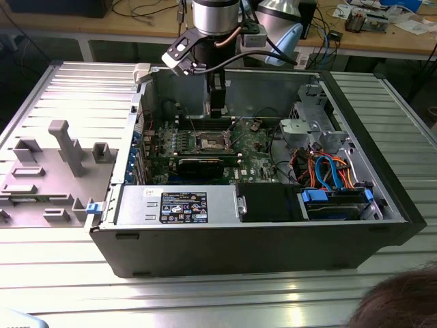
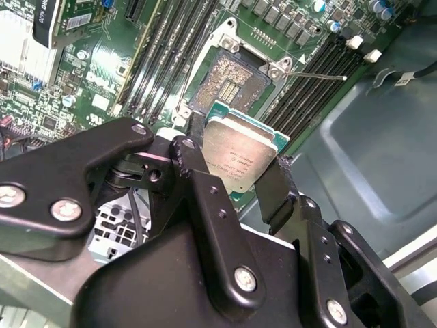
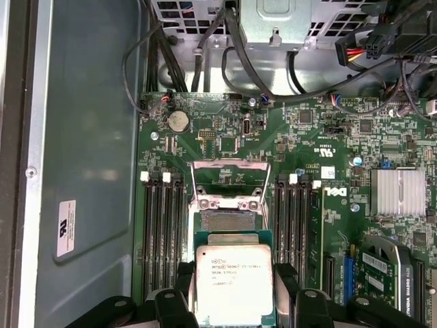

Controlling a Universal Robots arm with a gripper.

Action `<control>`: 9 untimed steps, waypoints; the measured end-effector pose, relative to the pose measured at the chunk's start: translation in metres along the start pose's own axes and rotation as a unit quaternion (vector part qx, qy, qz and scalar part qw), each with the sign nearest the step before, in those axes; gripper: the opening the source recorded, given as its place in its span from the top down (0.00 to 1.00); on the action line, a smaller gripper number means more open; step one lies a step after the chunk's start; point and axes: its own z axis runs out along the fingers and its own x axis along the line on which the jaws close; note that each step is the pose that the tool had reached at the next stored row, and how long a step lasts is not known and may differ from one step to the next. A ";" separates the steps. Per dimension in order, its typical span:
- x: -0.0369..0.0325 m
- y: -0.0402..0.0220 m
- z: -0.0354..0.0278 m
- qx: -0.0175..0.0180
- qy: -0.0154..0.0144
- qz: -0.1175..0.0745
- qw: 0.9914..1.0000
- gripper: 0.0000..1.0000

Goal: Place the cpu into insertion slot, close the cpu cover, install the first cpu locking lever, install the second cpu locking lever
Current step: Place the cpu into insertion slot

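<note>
My gripper [image 2: 235, 167] is shut on the cpu [image 2: 240, 152], a flat square chip with a dull silver top, its black fingers [image 2: 190, 154] pressing on two opposite edges. The chip [image 3: 234, 283] hangs tilted just above the motherboard, beside the bare insertion slot [image 3: 229, 220]. Behind the slot, the cpu cover [image 3: 229, 179], a thin silver frame, stands swung open. One thin wire locking lever [image 2: 321, 76] sticks out to the side of the slot [image 2: 229, 83]. In the exterior view the gripper [image 1: 217, 113] reaches down into the open computer case, over the slot [image 1: 210, 141].
Black memory slots [image 3: 160, 232] flank the slot on both sides. A long black expansion card [image 1: 199, 162], a power supply [image 1: 177, 205], drive cages [image 1: 307, 130] and cable bundles [image 1: 328, 171] fill the case. Grey fixtures [image 1: 65, 147] stand on the exterior view's left. A person's head [image 1: 403, 301] shows at the lower corner.
</note>
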 end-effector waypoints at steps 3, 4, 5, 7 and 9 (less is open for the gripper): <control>0.0000 -0.0012 0.0006 0.000 0.000 0.000 1.000 0.45; 0.0000 -0.0014 0.0007 0.000 0.000 0.000 1.000 0.45; 0.0000 -0.0015 0.0007 0.000 0.000 0.000 1.000 0.45; 0.0000 -0.0021 0.0011 0.000 0.000 0.000 1.000 0.45; 0.0001 -0.0027 0.0013 0.000 0.000 0.000 1.000 0.45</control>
